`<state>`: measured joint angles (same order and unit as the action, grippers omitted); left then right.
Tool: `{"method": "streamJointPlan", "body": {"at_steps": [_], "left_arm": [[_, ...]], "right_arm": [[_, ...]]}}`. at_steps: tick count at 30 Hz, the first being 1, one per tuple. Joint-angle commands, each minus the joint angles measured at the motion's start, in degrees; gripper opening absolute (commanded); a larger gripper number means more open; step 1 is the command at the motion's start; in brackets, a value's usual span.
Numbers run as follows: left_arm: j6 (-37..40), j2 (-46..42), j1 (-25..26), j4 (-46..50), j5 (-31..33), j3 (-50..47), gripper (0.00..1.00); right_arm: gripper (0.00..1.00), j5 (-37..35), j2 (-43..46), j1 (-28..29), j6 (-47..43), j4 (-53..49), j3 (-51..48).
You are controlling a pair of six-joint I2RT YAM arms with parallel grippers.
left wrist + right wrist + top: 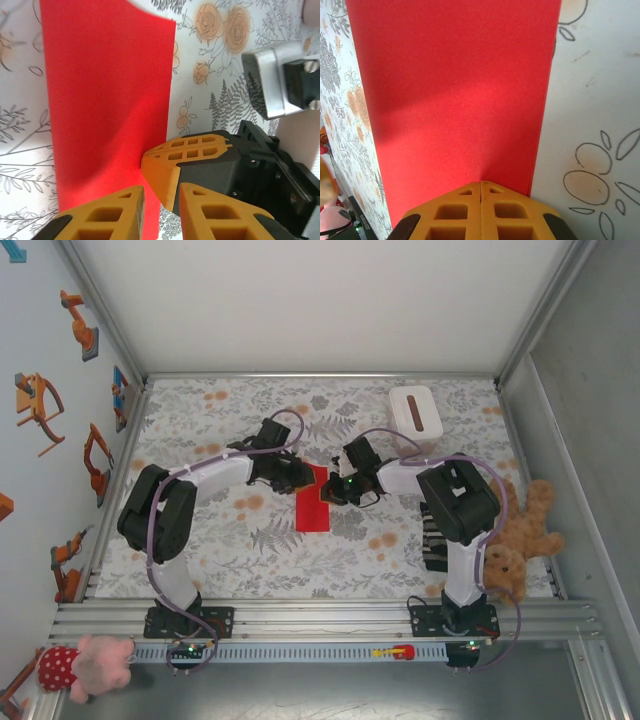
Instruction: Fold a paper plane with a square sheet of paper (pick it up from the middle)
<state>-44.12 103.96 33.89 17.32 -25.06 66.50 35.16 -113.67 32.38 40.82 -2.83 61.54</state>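
Floral-printed worktop (200,550) lies inside a white-walled booth. Nearest, in front of the metal rail (320,618), a pink plush toy (100,655) lies at the left. A brown teddy bear (520,540) sits at the worktop's right edge. At mid-worktop the square sheet of paper (312,508), red and folded to a narrow rectangle, lies flat between both hands. The right hand (481,186) is closed, fingers pressed together, its tip on the sheet's edge. The left hand (161,197) moves, slightly parted, above the sheet. Farther back sits a white box (415,410).
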Motion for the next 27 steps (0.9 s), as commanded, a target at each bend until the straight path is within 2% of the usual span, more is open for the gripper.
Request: {"method": "streamJointPlan", "body": {"at_steps": [1,9,17,27], "left_arm": [[-2.79,1.57,0.78,-0.64,-2.97,-0.15,0.22],[-1.99,6.26,2.08,1.7,-3.04,1.94,0.13],[-1.26,9.08,2.3,2.65,-4.21,4.07,0.13],[0.67,11.51,1.81,5.37,-1.2,4.17,0.12]], "right_arm": [[0.0,-9.17,-5.29,-0.65,-1.51,-11.76,-2.73],[0.0,-9.49,-5.86,-0.65,-1.62,-12.84,-2.56],[0.0,-10.01,-6.18,-0.65,-1.64,-13.68,-2.34],[0.0,-11.44,-7.16,-0.7,-2.06,-15.07,-2.73]]}}
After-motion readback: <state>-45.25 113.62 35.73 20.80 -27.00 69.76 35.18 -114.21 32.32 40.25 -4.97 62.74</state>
